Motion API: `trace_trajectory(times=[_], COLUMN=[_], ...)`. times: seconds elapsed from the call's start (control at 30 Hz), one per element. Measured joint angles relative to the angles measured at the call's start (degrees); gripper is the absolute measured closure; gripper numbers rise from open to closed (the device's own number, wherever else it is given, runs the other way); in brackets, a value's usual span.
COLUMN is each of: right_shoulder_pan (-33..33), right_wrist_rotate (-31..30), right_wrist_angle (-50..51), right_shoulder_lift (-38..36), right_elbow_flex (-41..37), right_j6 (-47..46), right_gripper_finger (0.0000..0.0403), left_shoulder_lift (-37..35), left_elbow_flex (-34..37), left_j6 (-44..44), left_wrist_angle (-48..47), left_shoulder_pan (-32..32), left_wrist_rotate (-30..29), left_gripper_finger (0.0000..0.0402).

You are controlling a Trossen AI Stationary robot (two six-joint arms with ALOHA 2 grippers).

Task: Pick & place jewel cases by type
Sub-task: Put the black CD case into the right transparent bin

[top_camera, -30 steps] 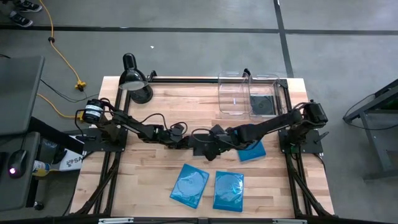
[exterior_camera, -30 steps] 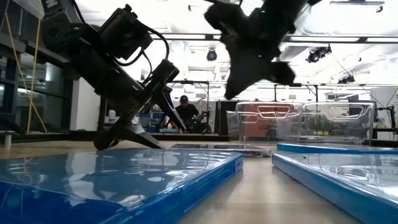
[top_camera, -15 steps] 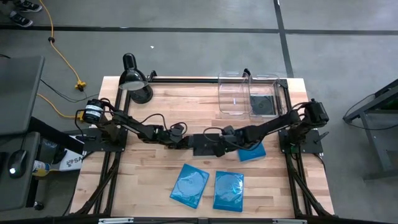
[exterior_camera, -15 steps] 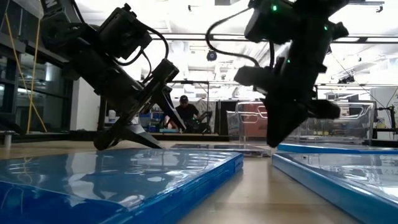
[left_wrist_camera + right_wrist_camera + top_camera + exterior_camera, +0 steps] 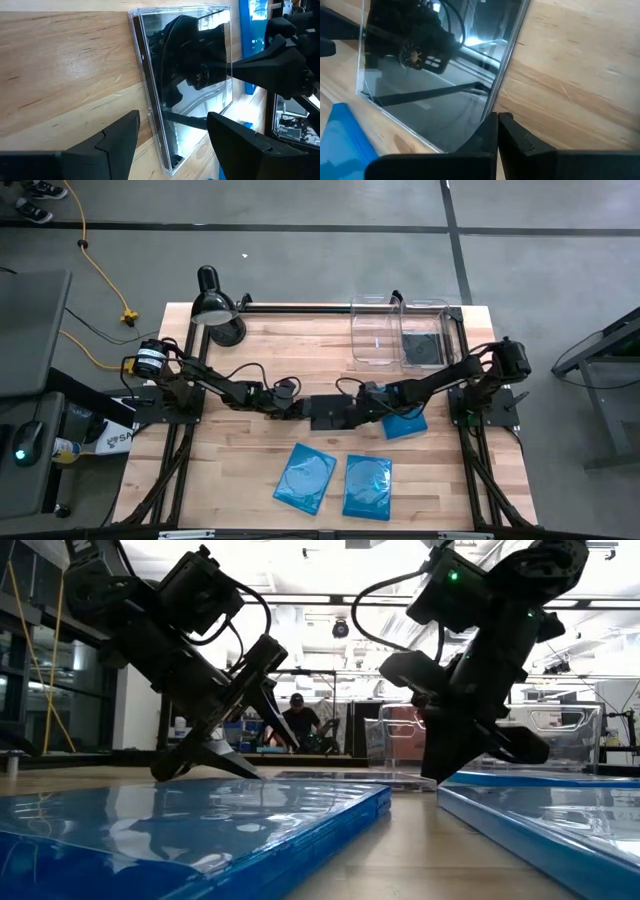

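A glossy black square jewel case (image 5: pixel 325 413) lies flat mid-table between both grippers. My left gripper (image 5: pixel 297 409) is open at its left edge; in the left wrist view (image 5: pixel 172 116) one finger stands over the wood and the other over the case (image 5: pixel 190 80). My right gripper (image 5: pixel 352 410) is shut, its tips down at the case's right edge. Three blue cases lie flat: one (image 5: pixel 405 423) beside the right arm and two (image 5: pixel 307 477) (image 5: pixel 367 486) near the front edge. Another black case (image 5: pixel 421 350) lies in the right clear bin. My left gripper is low at the case's left edge (image 5: pixel 150 100); whether its fingers touch the case, I cannot tell. My right gripper has its shut fingertips (image 5: pixel 492 122) against the case's clear right edge (image 5: pixel 506 60), slanting down from the table's right. The case lies flat on the table.
Two clear bins (image 5: pixel 375 332) (image 5: pixel 428 330) stand at the far edge, right of centre. A black desk lamp (image 5: pixel 215 308) stands at the far left corner. Bare wood shows on the near left of the table. A person (image 5: pixel 298 720) stands in the room behind.
My right gripper has come down from well above the table to table height and shifted a little toward the right, ending at the black case's right edge.
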State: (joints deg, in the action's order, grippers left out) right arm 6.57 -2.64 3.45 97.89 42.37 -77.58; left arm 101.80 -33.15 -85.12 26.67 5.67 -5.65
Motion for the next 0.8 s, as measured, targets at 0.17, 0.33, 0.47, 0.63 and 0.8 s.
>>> trace_trajectory(times=[0.17, 0.33, 0.47, 0.63, 0.8], right_shoulder_pan=[-0.8, -1.3, -1.4, -1.2, -1.3], right_wrist_rotate=[0.8, 3.1, 5.0, 4.6, 4.7], right_wrist_angle=[-1.5, -4.3, -8.4, -10.1, -12.2], right_shoulder_lift=[0.2, 2.1, 4.8, 5.3, 5.5], right_elbow_flex=[0.0, 0.0, 0.0, 0.0, -0.2], right_j6=[0.4, 0.9, 0.3, 0.6, 1.9], right_gripper_finger=[0.0403, 0.0403, 0.0402, 0.0402, 0.0402], left_shoulder_lift=[0.0, 0.0, 0.0, 0.0, 0.0], left_elbow_flex=[0.0, 0.0, 0.0, 0.0, 0.0], left_j6=[0.2, 0.3, 0.8, 0.8, 1.0], left_wrist_angle=[-0.1, -0.1, -0.3, -0.2, 0.5], left_shoulder_pan=[0.0, 0.0, 0.0, 0.0, 0.0], left_wrist_rotate=[0.0, -0.1, -0.3, -0.5, -0.7], left_gripper_finger=[0.0166, 0.0166, 0.0166, 0.0166, 0.0166])
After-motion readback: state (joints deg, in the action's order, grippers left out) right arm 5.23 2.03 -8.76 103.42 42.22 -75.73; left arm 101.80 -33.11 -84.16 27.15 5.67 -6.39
